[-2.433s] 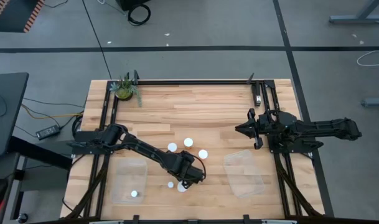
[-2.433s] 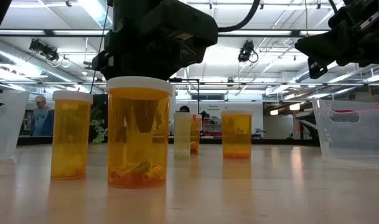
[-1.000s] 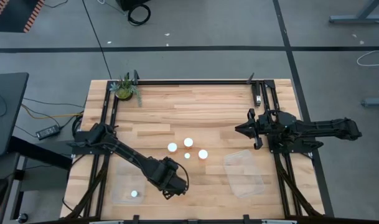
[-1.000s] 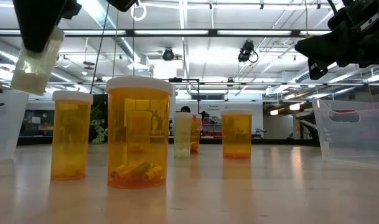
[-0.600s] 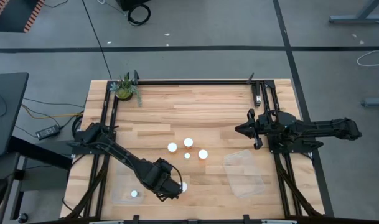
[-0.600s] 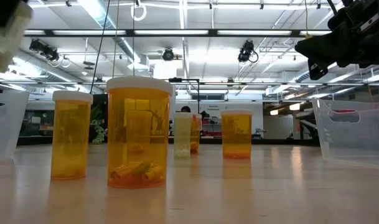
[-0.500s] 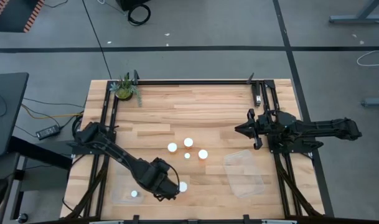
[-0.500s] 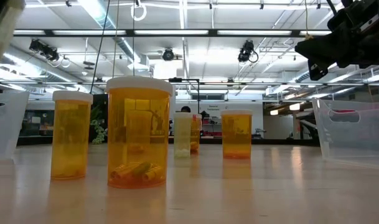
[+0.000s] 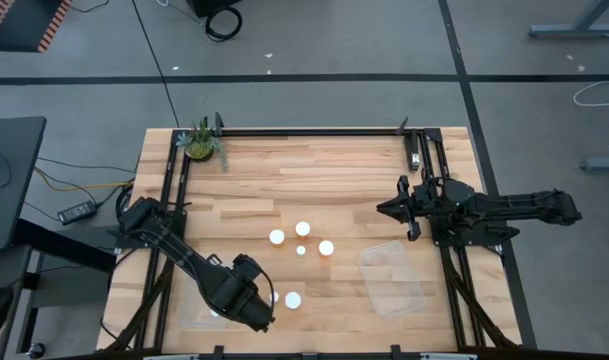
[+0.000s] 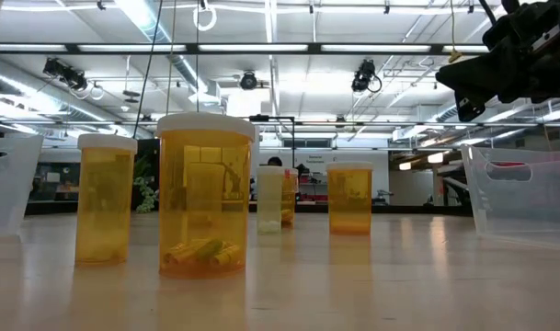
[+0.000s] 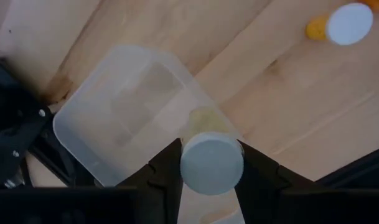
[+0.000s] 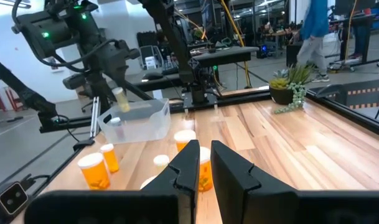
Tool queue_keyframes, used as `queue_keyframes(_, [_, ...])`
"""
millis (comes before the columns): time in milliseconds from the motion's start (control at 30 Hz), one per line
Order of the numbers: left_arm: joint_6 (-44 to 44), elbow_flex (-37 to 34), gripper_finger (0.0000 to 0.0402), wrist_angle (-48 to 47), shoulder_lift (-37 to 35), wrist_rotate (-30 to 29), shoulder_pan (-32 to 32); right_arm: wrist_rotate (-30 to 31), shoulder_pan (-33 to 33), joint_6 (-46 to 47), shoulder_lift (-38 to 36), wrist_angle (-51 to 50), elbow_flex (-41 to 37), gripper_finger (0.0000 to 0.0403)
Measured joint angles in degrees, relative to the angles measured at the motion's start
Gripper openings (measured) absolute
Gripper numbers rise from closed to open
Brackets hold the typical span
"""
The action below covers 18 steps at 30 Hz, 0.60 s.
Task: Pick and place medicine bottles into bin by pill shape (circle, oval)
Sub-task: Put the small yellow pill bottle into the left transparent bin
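My left gripper [image 9: 248, 306] hangs over the clear left bin [image 9: 199, 275] and is shut on a pale bottle with a white cap [image 11: 212, 163]. The right wrist view shows that bottle [image 12: 119, 99] tilted above the bin [image 12: 139, 121], where another bottle [image 12: 114, 121] stands. Several white-capped bottles stand upright mid-table [image 9: 303, 229], and two stand nearer the front [image 9: 292, 299]. The low view shows orange ones, wide [image 10: 206, 195] and narrow [image 10: 105, 199]. My right gripper [image 9: 384, 209] waits shut and empty at the table's right, clear of the wood. My left gripper pinches the pale bottle between its two fingers [image 11: 167, 169], on opposite sides of it just under the white cap [image 11: 212, 163]. The cap end faces the wrist and the body [image 11: 205, 118] points away toward the bin. The bottle is tilted and lifted clear.
A second clear bin [image 9: 392, 278] lies at the front right. A green potted plant [image 9: 201, 143] stands at the far left corner. A black frame rail [image 9: 314, 131] runs along the table's far edge. Bare wood lies between the bottles and the far rail.
My left gripper has carried the pale bottle toward the table's left and near edges, from beside the front bottles to over the left bin. The bottle has stayed in the fingers and been lifted clear of the table. It has left the low view.
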Motion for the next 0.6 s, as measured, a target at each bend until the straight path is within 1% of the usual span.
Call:
queue_keyframes(233, [0.38,-0.79,0.0122,0.08,-0.02,-6.03,-1.28,0.00,0.00,-0.04,0.02,0.02,0.00,0.0047])
queue_keyframes(467, [0.58,-8.63,0.0130,-0.01,-0.57,-4.39,-1.90,0.00,0.02,-0.02,0.02,0.06,0.02,0.0047])
queue_keyframes(600, [-1.00,-12.50,0.0124,0.34,-3.70,-3.60,-2.35,0.00,0.01,-0.04,0.02,0.07,0.01,0.0047])
